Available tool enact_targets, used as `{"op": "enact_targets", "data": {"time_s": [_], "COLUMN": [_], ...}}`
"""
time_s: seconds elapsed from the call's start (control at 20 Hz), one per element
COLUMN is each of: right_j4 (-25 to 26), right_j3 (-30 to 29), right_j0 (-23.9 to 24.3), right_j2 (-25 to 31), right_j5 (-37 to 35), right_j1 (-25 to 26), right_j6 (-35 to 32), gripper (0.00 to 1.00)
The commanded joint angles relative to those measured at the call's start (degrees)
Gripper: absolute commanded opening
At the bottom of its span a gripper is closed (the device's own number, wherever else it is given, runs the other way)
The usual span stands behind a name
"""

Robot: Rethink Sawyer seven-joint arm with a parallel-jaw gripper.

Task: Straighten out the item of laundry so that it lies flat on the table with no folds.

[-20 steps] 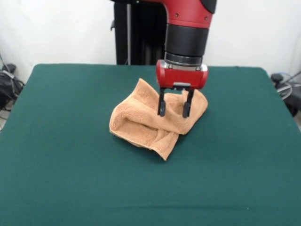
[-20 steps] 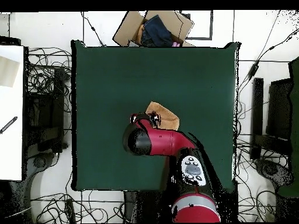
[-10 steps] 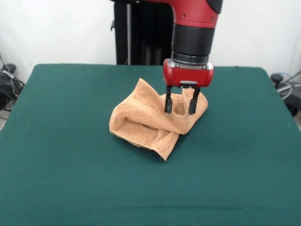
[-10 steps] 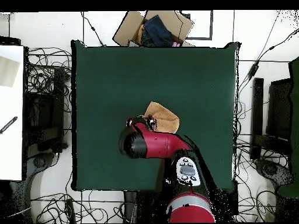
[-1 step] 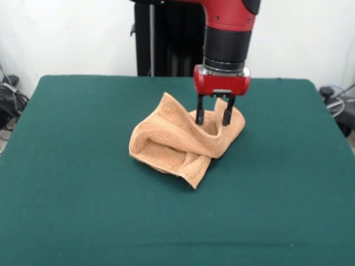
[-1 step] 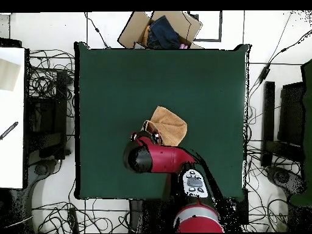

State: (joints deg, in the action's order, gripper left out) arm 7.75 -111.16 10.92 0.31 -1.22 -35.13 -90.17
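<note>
Beneath the gripper (image 5: 212,118), its fingers hanging apart, the bunched towel (image 5: 183,138) is sitting; an off-corner pinch risks dragging folds tighter across the table (image 5: 72,166).

The red and black arm (image 5: 224,33) is hanging straight down from above, wrist vertical. Its claw (image 5: 212,118) is pointing downward with both dark fingers (image 5: 199,111) spread apart, nothing gripped between them. Seen from overhead, the arm (image 6: 159,158) is reaching out from its base.

Nubby terry towel (image 5: 177,141) on matt felt table (image 5: 83,183).
</note>
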Motion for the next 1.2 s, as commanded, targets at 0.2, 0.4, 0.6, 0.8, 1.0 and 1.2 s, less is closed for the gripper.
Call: {"op": "enact_targets", "data": {"time_s": [0.2,0.4,0.6,0.8,1.0,1.2], "right_j4": [-0.3,-0.8,-1.2,-2.0,-2.6,-3.9], "right_j3": [-3.9,-3.5,-2.9,-2.3,-1.2,-1.0], "right_j0": [1.3,0.6,0.1,-1.3,-4.6,-7.4], "right_j2": [3.0,2.7,2.6,1.6,-1.7,-5.0], "right_j5": [5.4,6.5,7.4,8.2,9.8,11.9], "right_j1": [3.7,4.9,6.1,7.0,7.2,7.5], "right_j6": [-12.6,-12.6,-12.6,-12.8,-12.6,-13.0], "gripper": [1.0,1.0,1.0,1.0,1.0,0.0]}}
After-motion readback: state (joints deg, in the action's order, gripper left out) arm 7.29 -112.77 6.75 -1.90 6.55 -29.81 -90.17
